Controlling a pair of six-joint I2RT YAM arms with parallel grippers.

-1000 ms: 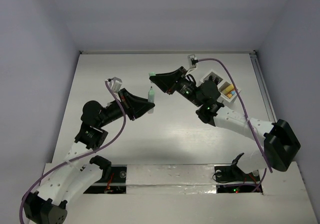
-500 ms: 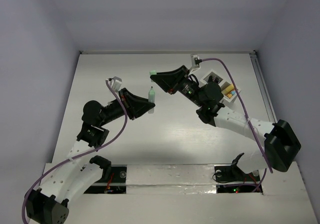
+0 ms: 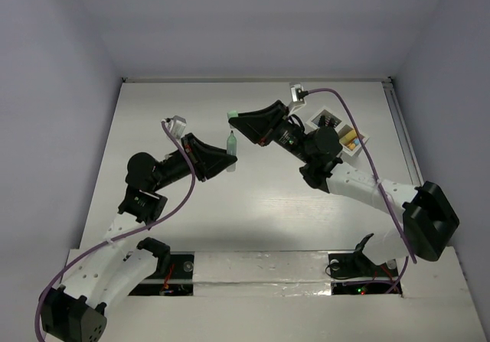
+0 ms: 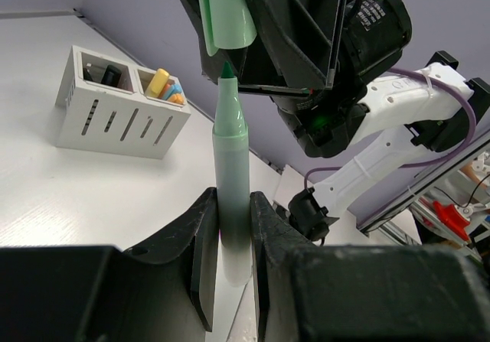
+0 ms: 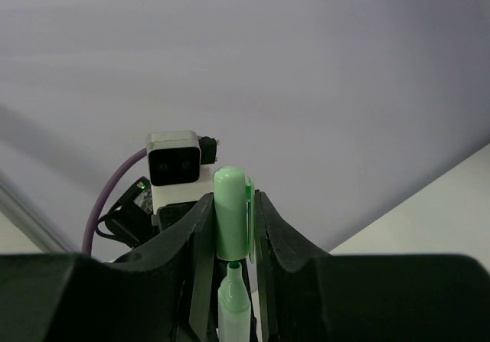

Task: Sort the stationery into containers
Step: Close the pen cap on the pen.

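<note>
My left gripper is shut on an uncapped mint highlighter and holds it upright above the table; it also shows in the top view. My right gripper is shut on its mint cap, seen in the left wrist view too. The cap's open end sits just over the highlighter's green tip, almost touching. The white slotted box stands at the back right and holds a black piece in one compartment and yellow, blue and orange pieces in another.
The right arm's body lies between the grippers and the box. The table's back edge and right rail bound the white surface. The left wrist camera faces the right gripper closely.
Both grippers shifted very slightly. The cap and the highlighter tip have come a little closer together.
</note>
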